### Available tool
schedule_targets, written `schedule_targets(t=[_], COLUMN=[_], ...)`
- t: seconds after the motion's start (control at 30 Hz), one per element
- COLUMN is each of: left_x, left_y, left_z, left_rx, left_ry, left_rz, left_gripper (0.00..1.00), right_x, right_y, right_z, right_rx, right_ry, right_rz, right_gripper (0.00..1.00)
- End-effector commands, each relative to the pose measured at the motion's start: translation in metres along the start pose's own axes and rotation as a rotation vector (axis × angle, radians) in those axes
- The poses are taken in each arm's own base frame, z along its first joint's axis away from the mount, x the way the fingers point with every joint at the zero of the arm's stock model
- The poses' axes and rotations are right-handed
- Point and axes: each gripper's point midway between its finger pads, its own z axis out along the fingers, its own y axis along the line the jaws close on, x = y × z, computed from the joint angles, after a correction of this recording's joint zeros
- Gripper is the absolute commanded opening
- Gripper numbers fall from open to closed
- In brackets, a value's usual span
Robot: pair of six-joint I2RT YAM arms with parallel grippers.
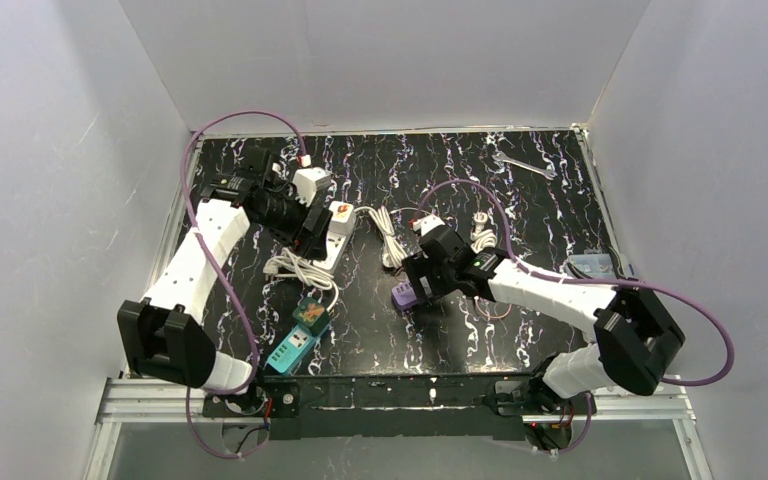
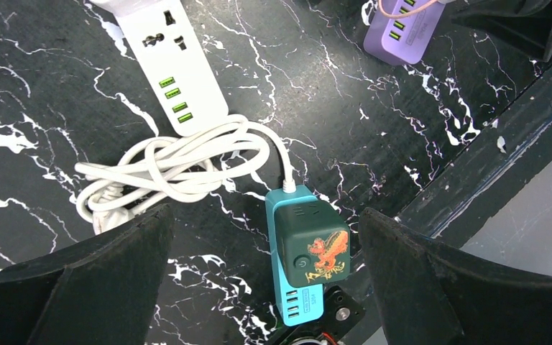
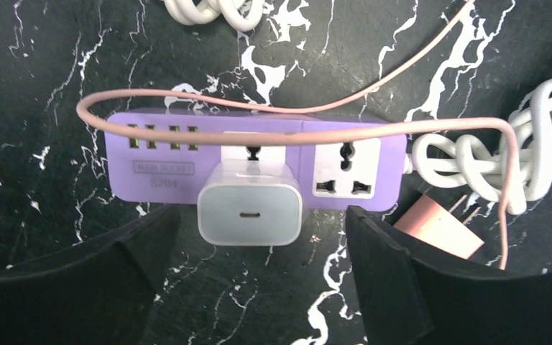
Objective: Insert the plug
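A purple power strip (image 3: 151,162) lies under my right gripper (image 3: 262,237), with a white USB charger (image 3: 250,205) plugged into its left socket. The right socket (image 3: 345,167) is free. A pink plug (image 3: 438,235) lies loose on the table by my right finger (image 3: 402,287), and its thin pink cable (image 3: 259,136) loops over the strip. My right gripper is open and empty, its fingers on either side of the charger and lower in the view. In the top view it (image 1: 418,283) hovers over the purple strip (image 1: 403,296). My left gripper (image 2: 266,215) is open and empty.
A teal strip (image 2: 287,295) carrying a dark green adapter (image 2: 309,248) lies between my left fingers, near the table's front edge (image 2: 474,172). A white strip (image 2: 176,65) and coiled white cable (image 2: 172,162) lie beyond. A wrench (image 1: 525,165) lies at the back right.
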Motion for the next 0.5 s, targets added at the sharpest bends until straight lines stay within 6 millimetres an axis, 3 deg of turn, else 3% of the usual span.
schedule_targets(t=[0.0,0.17,0.27,0.33,0.47], left_x=[-0.005,-0.006,-0.008,-0.009,-0.01], left_y=[-0.003,-0.006,-0.007,-0.006,-0.006], left_z=[-0.028,-0.04,-0.045,-0.047,-0.052], left_rx=[-0.05,-0.067,-0.072,-0.077,-0.091], left_ry=[-0.041,-0.063,-0.063,-0.062,-0.065], left_rz=[0.04,0.051,0.054,0.059,0.069], left_gripper=[0.98,0.98,0.98,0.98,0.98], right_x=[-0.027,-0.059,-0.063,-0.056,-0.017], right_y=[0.0,-0.002,-0.013,-0.025,-0.046], right_z=[-0.023,-0.053,-0.072,-0.08,-0.08], right_rx=[0.006,0.013,0.058,0.104,0.216], right_ry=[-0.074,-0.156,-0.193,-0.192,-0.091], right_rz=[0.03,0.064,0.119,0.177,0.3], right_gripper=[0.98,0.98,0.98,0.97,0.91])
